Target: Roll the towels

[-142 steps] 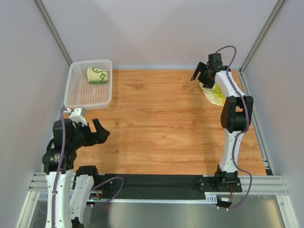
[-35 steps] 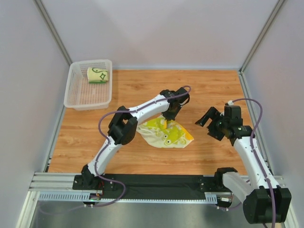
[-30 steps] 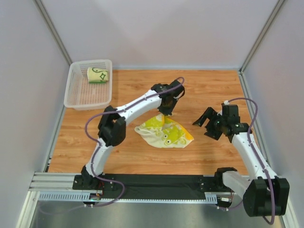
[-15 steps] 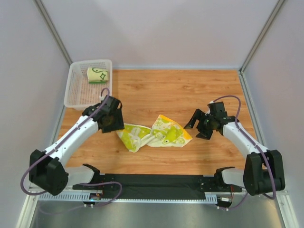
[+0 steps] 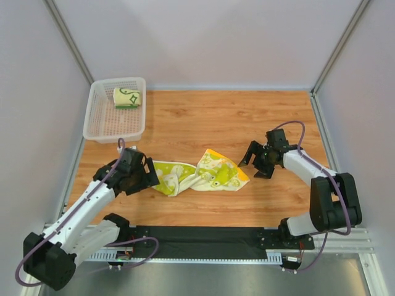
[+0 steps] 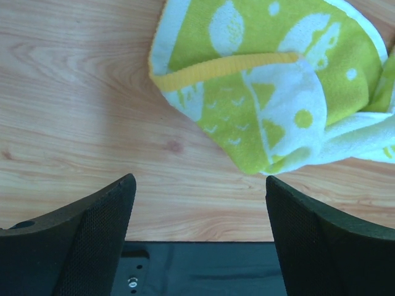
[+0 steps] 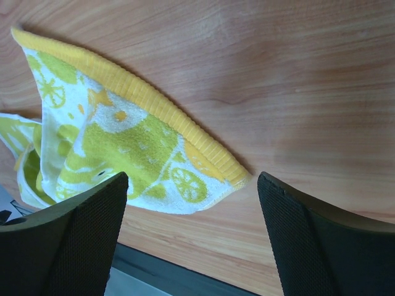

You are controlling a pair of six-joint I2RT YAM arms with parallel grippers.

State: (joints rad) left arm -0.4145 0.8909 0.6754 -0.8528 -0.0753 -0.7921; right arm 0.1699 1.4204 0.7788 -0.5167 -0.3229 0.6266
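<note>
A cream towel (image 5: 128, 97) with dark green lines lies rolled in the white basket (image 5: 92, 117) at the far left. The yellow-green towel (image 5: 199, 174) with an orange edge lies crumpled and stretched out on the wooden table, between both grippers. My left gripper (image 5: 149, 174) is open just off its left end, with nothing between the fingers. In the left wrist view the towel (image 6: 271, 92) lies ahead of the left gripper (image 6: 199, 180). My right gripper (image 5: 253, 162) is open at the towel's right corner. In the right wrist view that corner of the towel (image 7: 117, 142) lies under the right gripper (image 7: 192, 179).
A black mounting rail (image 5: 203, 237) runs along the table's near edge. Grey walls with metal posts close in the left, back and right sides. Bare wood (image 5: 216, 117) stretches behind the towel.
My left gripper has opened, let go of the towel's left end and drawn back to the left. The right gripper has edged slightly closer to the towel's right corner.
</note>
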